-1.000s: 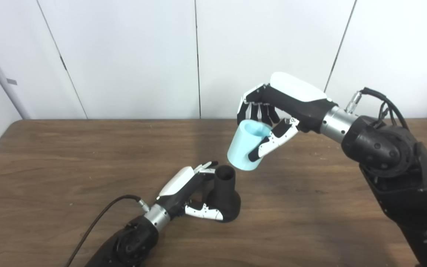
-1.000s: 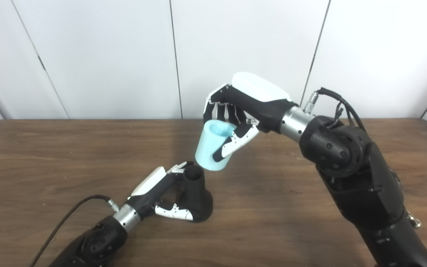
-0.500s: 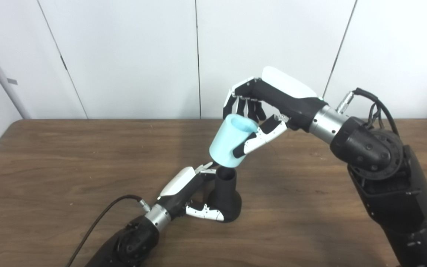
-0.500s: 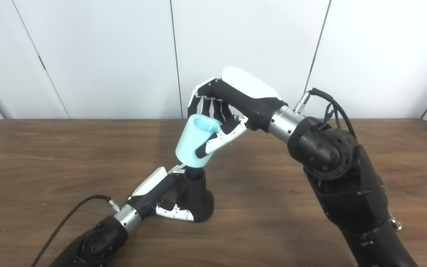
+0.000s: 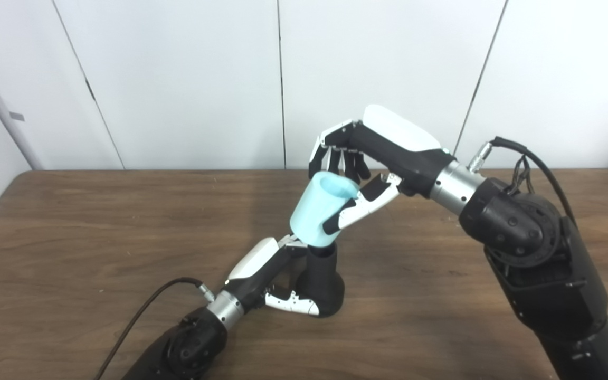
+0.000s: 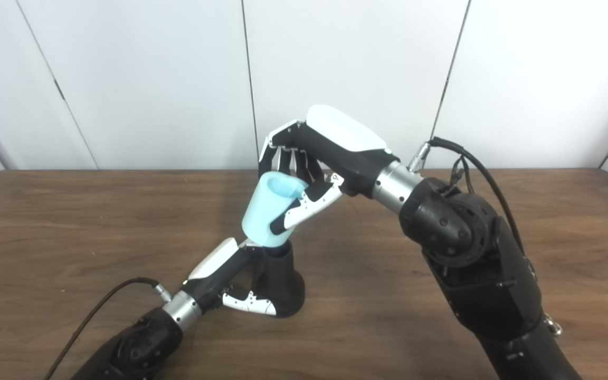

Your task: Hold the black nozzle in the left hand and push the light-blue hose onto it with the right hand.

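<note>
Left eye view: left hand (image 5: pixel 275 279) wraps the nozzle (image 5: pixel 322 279) standing on the table (image 5: pixel 72 237); right hand (image 5: pixel 367 169), fingers closed round the hose (image 5: pixel 315 211), has its lower end meeting the nozzle top, so the seating step looks begun. Right eye view: hose (image 6: pixel 266 212) sits tilted on nozzle (image 6: pixel 280 277); next move probably needs straightening, then a downward push. No writing legible.

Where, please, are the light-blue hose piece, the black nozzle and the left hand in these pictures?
light-blue hose piece (image 5: pixel 312 211): left eye view, on its outer side wall.
black nozzle (image 5: pixel 326 287): left eye view, on its flared lower body.
left hand (image 6: pixel 218 264): right eye view, on the white back of the hand.
</note>
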You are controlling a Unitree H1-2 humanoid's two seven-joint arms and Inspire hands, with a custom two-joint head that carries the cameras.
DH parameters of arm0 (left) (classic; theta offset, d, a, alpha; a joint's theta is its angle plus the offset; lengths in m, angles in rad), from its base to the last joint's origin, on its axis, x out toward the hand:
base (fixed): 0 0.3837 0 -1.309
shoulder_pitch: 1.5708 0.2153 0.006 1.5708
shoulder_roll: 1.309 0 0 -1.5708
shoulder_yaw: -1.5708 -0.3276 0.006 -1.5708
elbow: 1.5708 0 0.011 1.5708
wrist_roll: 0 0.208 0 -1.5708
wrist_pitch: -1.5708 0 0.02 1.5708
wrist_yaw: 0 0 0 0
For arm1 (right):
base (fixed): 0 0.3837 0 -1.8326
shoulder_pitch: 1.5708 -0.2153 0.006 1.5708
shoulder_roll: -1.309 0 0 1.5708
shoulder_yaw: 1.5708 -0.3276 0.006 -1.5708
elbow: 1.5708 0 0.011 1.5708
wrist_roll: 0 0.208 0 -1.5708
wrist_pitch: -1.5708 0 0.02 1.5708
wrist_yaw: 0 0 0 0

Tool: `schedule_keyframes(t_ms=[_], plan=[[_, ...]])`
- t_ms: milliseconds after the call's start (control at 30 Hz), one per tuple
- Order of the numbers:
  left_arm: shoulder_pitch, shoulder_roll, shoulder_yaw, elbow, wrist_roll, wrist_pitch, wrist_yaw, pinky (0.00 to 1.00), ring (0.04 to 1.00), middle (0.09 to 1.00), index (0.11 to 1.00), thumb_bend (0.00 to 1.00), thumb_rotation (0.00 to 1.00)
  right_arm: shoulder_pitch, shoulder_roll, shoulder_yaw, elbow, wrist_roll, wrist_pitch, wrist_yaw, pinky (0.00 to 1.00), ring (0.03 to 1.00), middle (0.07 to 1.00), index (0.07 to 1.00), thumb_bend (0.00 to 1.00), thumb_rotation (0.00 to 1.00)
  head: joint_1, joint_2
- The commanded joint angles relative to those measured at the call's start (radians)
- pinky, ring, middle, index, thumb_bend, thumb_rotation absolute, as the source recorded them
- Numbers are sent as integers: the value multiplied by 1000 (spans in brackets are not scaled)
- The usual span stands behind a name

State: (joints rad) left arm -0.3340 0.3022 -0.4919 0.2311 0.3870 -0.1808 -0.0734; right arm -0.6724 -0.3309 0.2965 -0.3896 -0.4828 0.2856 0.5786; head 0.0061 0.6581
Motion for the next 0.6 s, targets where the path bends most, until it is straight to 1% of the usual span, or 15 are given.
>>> schedule_keyframes(t_ms=[0,133,333,567], plan=[[105,13,-75,88,83,104,-113,1000,978,787,443,573,357,-58,-19,1,-11,-14,-10,8,220,286,352,482,510,136,1,1],[109,13,-75,83,83,107,-112,1000,978,785,441,573,356,-66,-35,6,-8,-14,4,42,233,298,364,482,511,134,0,2],[108,8,-76,86,85,110,-110,1000,978,785,440,572,355,-71,-40,13,-14,-16,23,73,216,276,352,483,510,132,1,4],[108,10,-76,90,90,103,-105,1000,977,784,439,572,355,-99,-43,17,-9,-23,41,101,212,275,351,484,511,133,-3,3]])
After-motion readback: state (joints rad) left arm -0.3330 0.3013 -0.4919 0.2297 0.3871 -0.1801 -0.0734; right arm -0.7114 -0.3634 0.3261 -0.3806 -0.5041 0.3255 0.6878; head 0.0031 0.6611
